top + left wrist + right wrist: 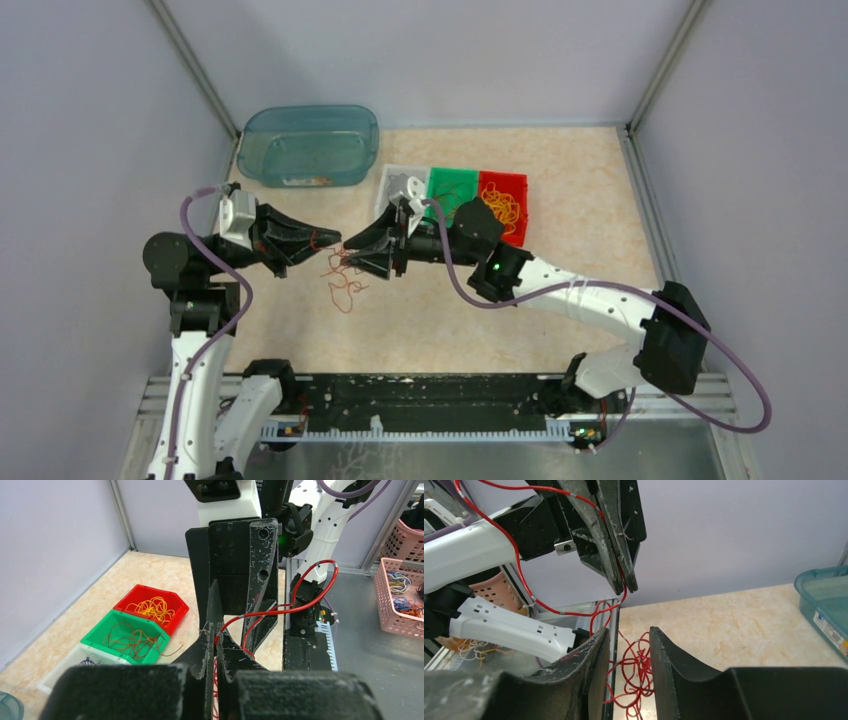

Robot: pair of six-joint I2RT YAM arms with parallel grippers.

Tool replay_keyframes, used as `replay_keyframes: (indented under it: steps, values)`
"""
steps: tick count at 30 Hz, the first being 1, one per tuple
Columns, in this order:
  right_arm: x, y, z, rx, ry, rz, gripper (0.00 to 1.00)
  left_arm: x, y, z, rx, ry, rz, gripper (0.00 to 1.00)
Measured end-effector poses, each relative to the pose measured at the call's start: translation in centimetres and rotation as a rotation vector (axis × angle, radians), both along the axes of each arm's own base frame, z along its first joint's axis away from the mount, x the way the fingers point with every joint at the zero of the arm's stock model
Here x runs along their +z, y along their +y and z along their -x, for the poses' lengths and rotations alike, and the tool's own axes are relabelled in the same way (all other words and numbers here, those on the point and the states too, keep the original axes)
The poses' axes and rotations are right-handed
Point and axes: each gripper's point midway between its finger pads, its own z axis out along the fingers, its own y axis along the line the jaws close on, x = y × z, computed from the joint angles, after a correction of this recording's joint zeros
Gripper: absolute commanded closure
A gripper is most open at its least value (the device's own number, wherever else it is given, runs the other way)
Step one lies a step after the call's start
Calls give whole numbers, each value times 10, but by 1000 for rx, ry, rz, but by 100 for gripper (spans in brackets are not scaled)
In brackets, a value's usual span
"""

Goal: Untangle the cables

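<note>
The cables (343, 282) are a loose snarl of thin red wire. Part of it hangs above the desk (580, 190), a little toward 9 o'clock from its middle, and part is lifted between my two tools. The desk is a beige, marbled sheet. Pale grey-lilac walls (90, 150) close it in on three sides, with metal posts (195, 70) in the far corners.

My left tool (332, 241) reaches in from 9 o'clock and is clenched on a red strand. In the right wrist view the wire runs out from between its pressed-together fingers. My right tool (350, 256) comes from 3 o'clock, almost tip to tip with the left one, and is released. Its fingers stand apart with red loops hanging in the gap, and none looks pinched.

At 11 o'clock from the snarl stands one teal see-through tub (340, 150). It has a white label on its near wall, with writing too small to read. At 1 o'clock three small bins sit touching in a row: one white bin (385, 180), one green bin (450, 190) and one red bin (503, 177). The red bin holds yellow-orange wires and the green bin holds dark brownish ones. Off the desk, in the left wrist view, one pink basket (400, 595) holds more coloured wires. I count two arms, each trailing one thick purple hose (184, 212).
</note>
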Motion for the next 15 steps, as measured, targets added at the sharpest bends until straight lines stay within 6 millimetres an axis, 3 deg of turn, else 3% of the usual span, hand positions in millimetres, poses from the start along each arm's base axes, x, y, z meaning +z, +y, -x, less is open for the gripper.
replay_keyframes:
  steps: [5,10,15]
  values:
    - [1,5,-2,2,2,-7,62,-1,0,-1,3,-4,-4,98]
    - [4,4,-1,5,-1,-19,68,-4,0,-2,7,-1,-8,98]
    - [1,4,-3,-8,10,-9,57,-4,1,-3,11,-5,-8,98]
